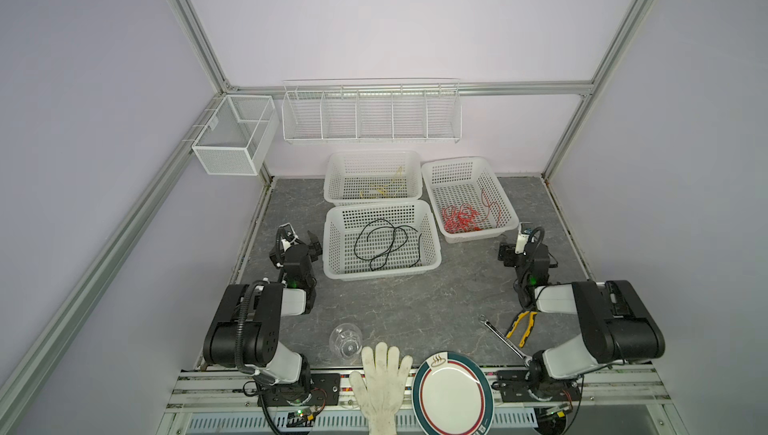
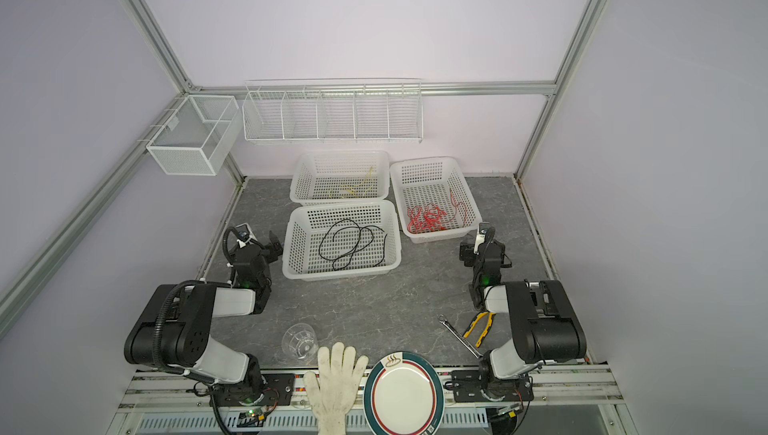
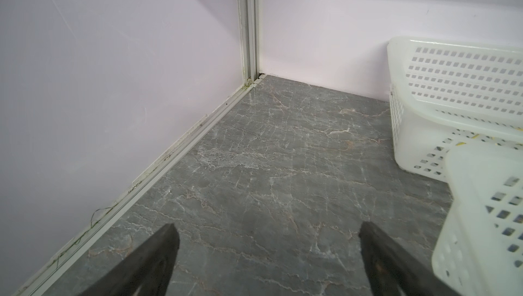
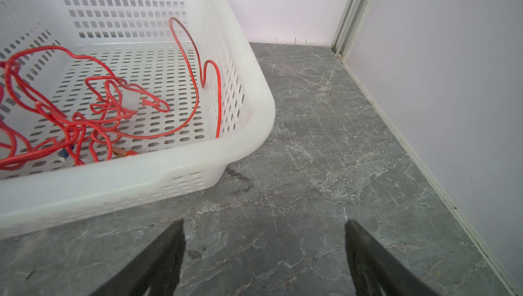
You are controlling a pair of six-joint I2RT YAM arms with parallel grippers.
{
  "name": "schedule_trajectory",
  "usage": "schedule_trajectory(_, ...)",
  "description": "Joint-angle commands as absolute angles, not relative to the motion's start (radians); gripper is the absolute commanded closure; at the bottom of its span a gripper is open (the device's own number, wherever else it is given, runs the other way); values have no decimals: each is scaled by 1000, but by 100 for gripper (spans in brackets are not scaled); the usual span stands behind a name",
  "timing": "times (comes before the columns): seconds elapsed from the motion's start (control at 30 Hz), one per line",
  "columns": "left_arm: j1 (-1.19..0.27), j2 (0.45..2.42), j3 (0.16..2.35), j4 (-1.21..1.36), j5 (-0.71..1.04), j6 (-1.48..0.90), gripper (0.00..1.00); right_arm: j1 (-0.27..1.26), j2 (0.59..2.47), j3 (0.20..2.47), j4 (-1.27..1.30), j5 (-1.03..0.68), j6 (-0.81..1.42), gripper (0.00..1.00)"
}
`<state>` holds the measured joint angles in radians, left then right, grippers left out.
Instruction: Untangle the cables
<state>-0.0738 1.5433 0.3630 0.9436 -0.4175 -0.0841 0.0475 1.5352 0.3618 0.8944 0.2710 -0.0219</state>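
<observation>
The thin black cable (image 1: pixel 393 241) lies looped in the nearest white perforated plastic basket (image 1: pixel 382 273). The thin yellow cable (image 1: pixel 380 192) lies in a second basket (image 1: pixel 374 155) behind it, and the tangled red cable (image 1: pixel 459 221) in a third basket (image 1: pixel 478 235) to its right. The left gripper (image 3: pixel 267 229) and right gripper (image 4: pixel 264 223) flank it, jaws apart, holding nothing.

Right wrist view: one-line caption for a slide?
Open right gripper over the gray table, beside a white basket holding the tangled red cable.
</observation>
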Motion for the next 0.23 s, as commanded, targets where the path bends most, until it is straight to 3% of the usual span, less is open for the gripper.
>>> schedule_trajectory(0.0,-74,1552,373,950,-409,-67,1,45,1531,375,890,259,-19,11)
schedule_trajectory(0.2,-74,1552,373,950,-408,-67,1,45,1531,376,885,256,-18,11)
